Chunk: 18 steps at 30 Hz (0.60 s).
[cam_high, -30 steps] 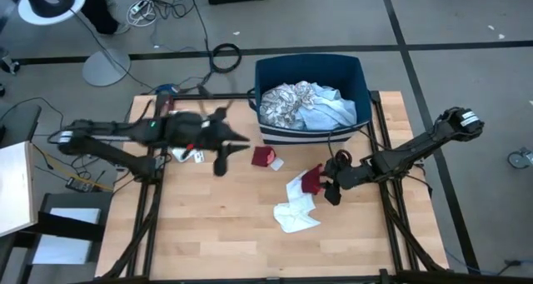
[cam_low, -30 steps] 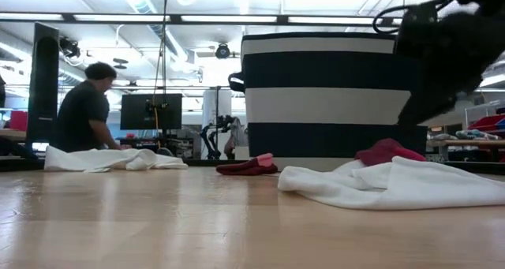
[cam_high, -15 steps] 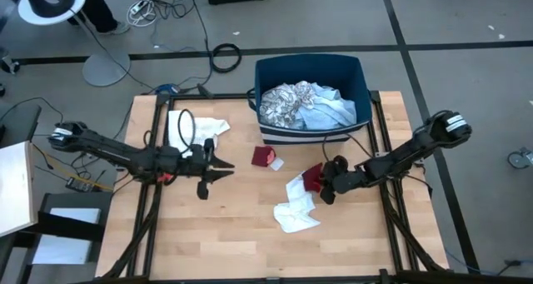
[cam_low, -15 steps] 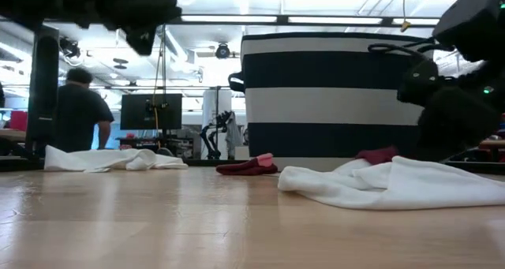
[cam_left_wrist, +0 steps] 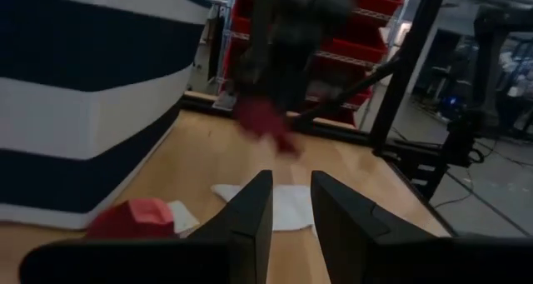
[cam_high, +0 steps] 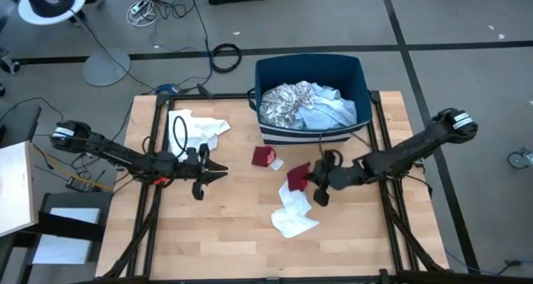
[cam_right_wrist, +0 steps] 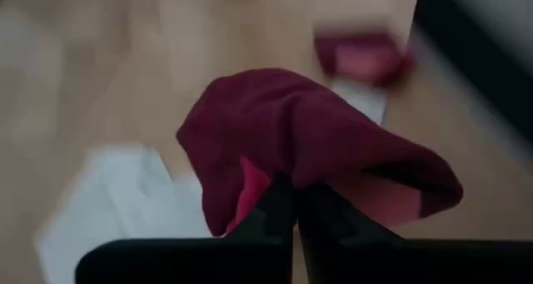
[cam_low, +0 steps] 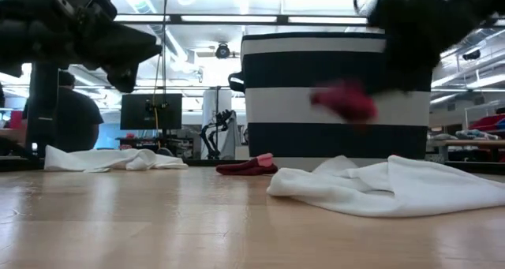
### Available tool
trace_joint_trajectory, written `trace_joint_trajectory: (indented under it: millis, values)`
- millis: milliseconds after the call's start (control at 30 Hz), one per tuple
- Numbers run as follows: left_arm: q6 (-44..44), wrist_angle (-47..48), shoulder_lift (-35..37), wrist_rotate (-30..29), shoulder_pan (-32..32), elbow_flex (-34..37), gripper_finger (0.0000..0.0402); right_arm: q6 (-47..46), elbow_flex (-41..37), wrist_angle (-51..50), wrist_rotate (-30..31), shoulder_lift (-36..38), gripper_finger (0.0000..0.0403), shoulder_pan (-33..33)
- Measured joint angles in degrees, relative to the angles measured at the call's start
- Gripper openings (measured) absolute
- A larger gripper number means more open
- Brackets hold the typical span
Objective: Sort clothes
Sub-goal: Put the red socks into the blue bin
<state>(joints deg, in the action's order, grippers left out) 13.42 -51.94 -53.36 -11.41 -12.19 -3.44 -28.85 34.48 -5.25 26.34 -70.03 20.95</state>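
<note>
Dark red cloth is now off the bench and hanging from the right tool, pinched tight between its fingers; half a second back it was still lying on the white garment, so that's one piece picked and presumably headed for a pile or the bin. The white one got dragged a bit toward the middle with it. Left tool has pulled back slightly and hovers over bare bench, fingers a narrow gap apart, holding nothing. Count on the bench: one white garment mid-bench, one white piece at the far left corner, one small red piece with a white tag by the bin, plus a heap already in the bin.
</note>
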Motion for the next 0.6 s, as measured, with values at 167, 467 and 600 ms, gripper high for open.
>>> trace_joint_trajectory:
  millis: [167, 467, 600]
  values:
    - [-0.95, 0.00, 0.02, -1.04, 0.00, 0.02, 0.0090, 10.58, 14.41, -10.86, 5.95, 2.77, 0.0002, -0.05]
    - [-1.12, 0.33, 0.02, -1.04, 0.07, 0.02, 0.0090, 31.85, 32.78, -15.94, 32.06, 3.43, 0.0011, -3.36]
    - [-1.15, 0.38, 0.02, -1.04, 0.07, 0.02, 0.0090, 33.41, 34.21, -16.34, 35.78, 4.77, 0.0015, -8.72]
